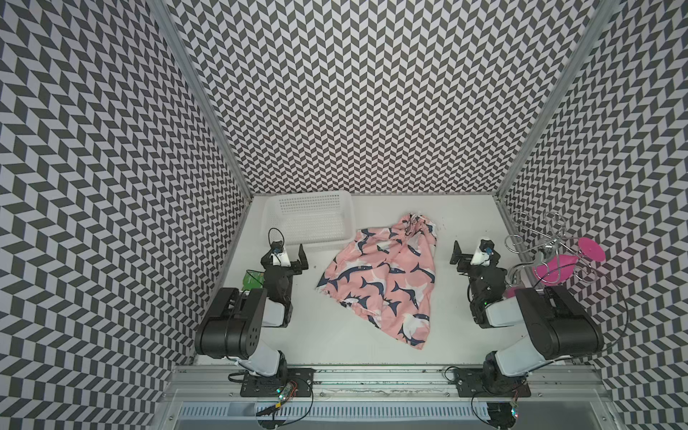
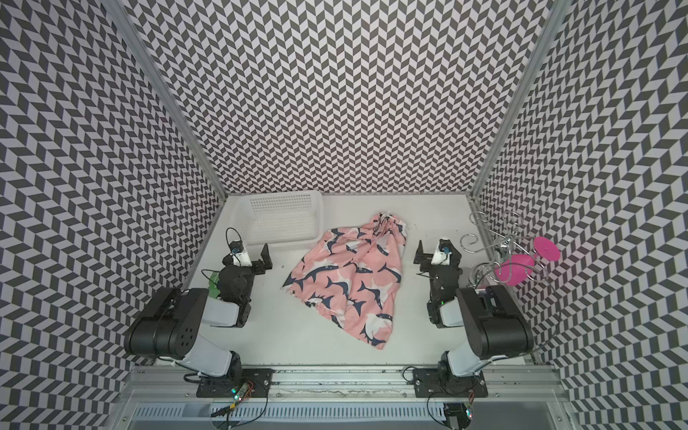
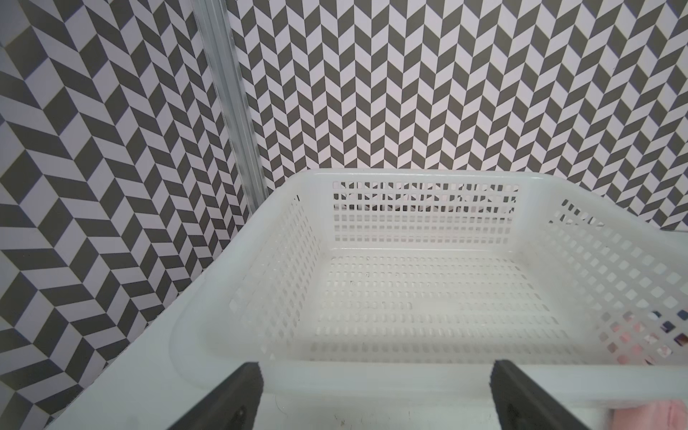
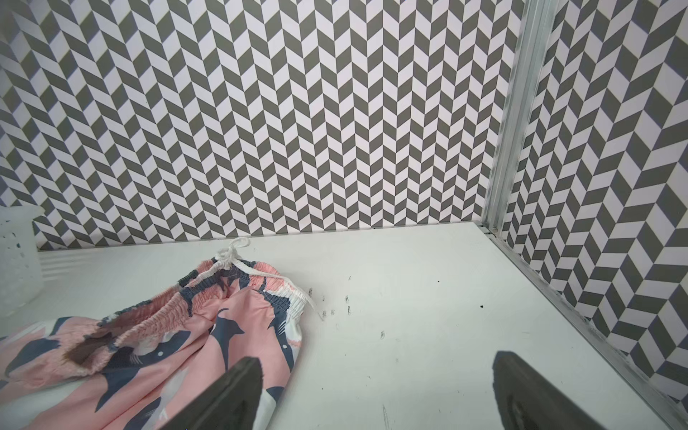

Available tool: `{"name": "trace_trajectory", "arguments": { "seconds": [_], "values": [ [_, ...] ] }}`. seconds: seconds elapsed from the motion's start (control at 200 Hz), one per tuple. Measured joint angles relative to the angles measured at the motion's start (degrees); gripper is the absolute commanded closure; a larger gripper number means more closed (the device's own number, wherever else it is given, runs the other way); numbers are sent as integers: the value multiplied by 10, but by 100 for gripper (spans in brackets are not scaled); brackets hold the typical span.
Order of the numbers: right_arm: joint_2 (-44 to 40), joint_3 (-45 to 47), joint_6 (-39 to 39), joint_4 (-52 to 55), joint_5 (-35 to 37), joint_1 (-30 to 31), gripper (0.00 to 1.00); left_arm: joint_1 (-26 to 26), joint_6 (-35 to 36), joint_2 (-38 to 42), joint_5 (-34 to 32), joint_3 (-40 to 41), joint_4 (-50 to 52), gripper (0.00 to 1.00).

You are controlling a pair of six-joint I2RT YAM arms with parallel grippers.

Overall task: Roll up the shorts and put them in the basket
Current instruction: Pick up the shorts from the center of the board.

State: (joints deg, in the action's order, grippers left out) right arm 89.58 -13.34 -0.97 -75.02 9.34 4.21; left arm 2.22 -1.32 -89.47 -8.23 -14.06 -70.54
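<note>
A: Green plastic came first. We saw a small packet (image 1: pixel 252 279) behind the left pincer (image 1: pixel 287 257), partly hidden by that arm.
B: And how did we find that pincer?
A: Its jaws stood spread wide with nothing between them. The white perforated basket (image 1: pixel 309 203) sat just ahead of it.
B: Where were the shorts (image 1: pixel 383 275)?
A: They lay crumpled and unrolled on the white table (image 1: pixel 454 335), between the two pincers and touching neither. One edge lay just beside the basket's corner, and we could not tell whether they met. The gathered waistband (image 4: pixel 238 286) and its drawstring (image 4: pixel 232 250) lay ahead of the right pincer (image 4: pixel 376 361), toward its inner side.
B: And that right pincer?
A: It gaped wide too and gripped nothing. On its outer side we noted a wire stand (image 1: pixel 540 242) holding a pink goblet (image 1: pixel 556 271).
</note>
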Motion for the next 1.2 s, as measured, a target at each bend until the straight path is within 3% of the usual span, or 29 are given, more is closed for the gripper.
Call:
{"name": "trace_trajectory", "arguments": {
  "seconds": [0.736,0.836,0.971,1.107,1.202],
  "values": [
    [0,0,0,0,0,0,1,-2,0,1,2,0,2,0],
    [-20,0,0,23,0,0,1,-2,-5,28,-7,-19,61,0],
    [-99,-35,0,136,-7,1,0,-5,-16,68,-22,-92,158,0],
    [-154,-106,16,237,-37,1,0,-26,-91,125,-15,-134,233,0],
    [-192,-129,46,282,-63,1,0,-55,-210,156,-4,-161,297,0]
  ]
}}
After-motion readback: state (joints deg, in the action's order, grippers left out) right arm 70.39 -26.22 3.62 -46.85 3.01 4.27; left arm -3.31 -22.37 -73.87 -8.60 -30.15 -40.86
